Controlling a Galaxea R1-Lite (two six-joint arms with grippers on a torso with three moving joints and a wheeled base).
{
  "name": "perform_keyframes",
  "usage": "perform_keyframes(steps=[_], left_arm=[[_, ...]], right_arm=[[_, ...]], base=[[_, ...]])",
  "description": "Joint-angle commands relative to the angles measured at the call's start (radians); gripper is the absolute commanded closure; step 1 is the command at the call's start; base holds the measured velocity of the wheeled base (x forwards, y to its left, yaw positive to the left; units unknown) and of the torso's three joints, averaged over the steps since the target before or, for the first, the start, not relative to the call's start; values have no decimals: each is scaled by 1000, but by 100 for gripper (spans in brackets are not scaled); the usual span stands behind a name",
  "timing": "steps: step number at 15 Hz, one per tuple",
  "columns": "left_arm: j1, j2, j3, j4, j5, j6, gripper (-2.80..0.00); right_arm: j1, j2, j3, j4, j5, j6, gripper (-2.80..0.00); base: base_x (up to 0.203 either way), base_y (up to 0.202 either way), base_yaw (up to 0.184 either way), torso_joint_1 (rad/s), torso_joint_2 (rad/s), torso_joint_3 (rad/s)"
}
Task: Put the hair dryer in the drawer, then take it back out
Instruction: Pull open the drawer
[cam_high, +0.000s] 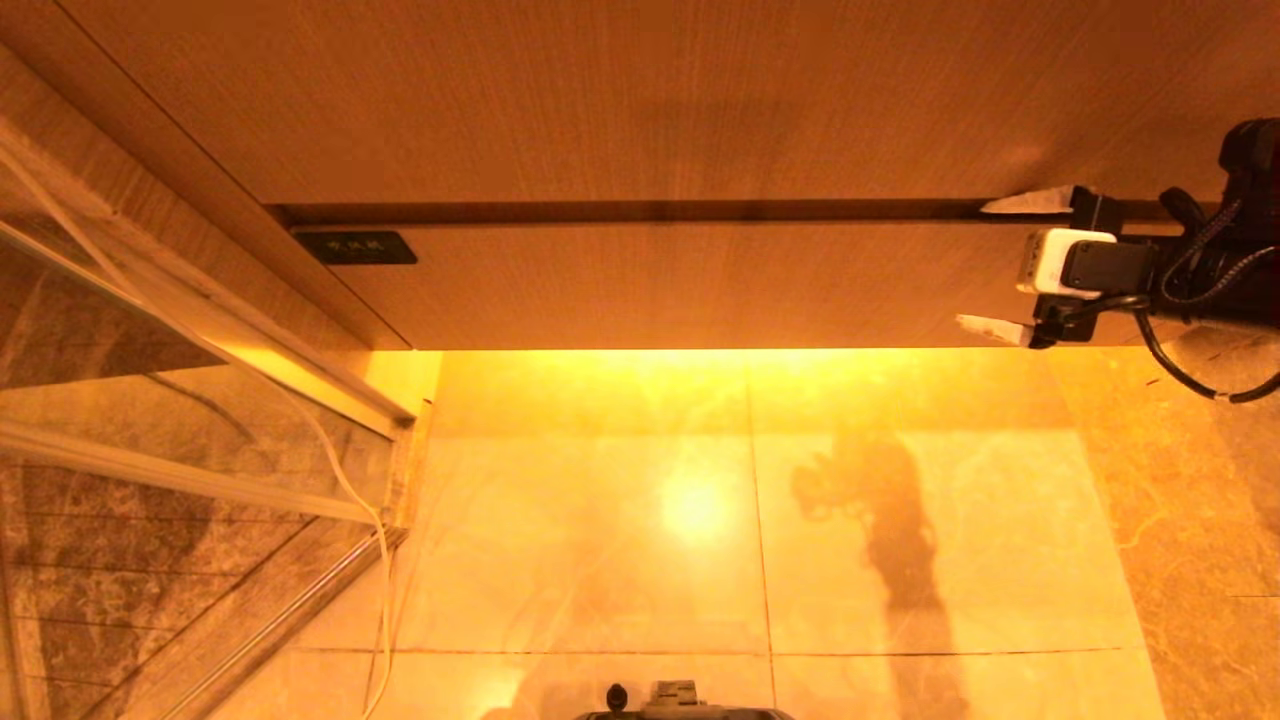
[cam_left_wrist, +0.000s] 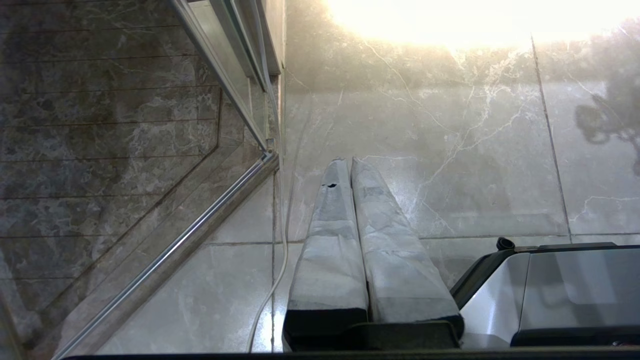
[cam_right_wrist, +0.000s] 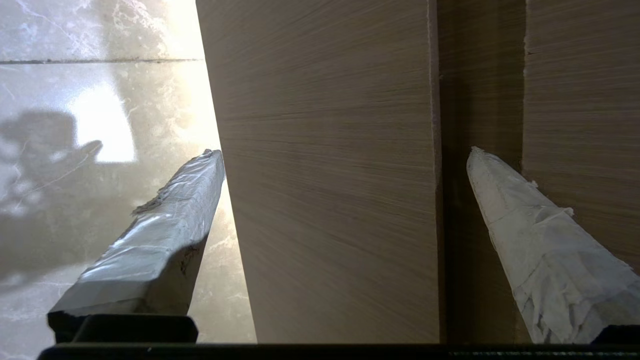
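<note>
- Closed left claw (cam_left_wrist: 345, 167), fingers pressed together, parked low above the tile floor (cam_left_wrist: 480, 165) beside the robot base (cam_left_wrist: 550, 285).
- Wide-open right claw (cam_high: 990, 265) straddling the shut drawer (cam_high: 680, 285) front, empty, at its right end.
- Dark label (cam_high: 355, 247) at the drawer's left end.

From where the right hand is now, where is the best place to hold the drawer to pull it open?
Probably the drawer front's top edge, from the right end: no handle shows, and the dark gap above it gives a lip. The open right hand already straddles the front, one finger at that gap.
</note>
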Motion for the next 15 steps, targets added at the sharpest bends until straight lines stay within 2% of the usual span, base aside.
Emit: perform_keyframes(steps=[1,7,10,15], left_arm=[[0,0,2,0,0,0,0],[0,0,2,0,0,-2,0],[0,0,2,0,0,-2,0],[0,0,2,0,0,0,0]], right_arm=[[0,13,-1,-2,0,-8,-280],[0,82,-67,-7,-5,-6,-280],[0,100,-72,-50,-5,-2,-280],[1,109,-72,-41,-7,-1,-280]], base=[[0,0,0,0,0,0],[0,0,0,0,0,0],[0,0,0,0,0,0],[0,0,0,0,0,0]])
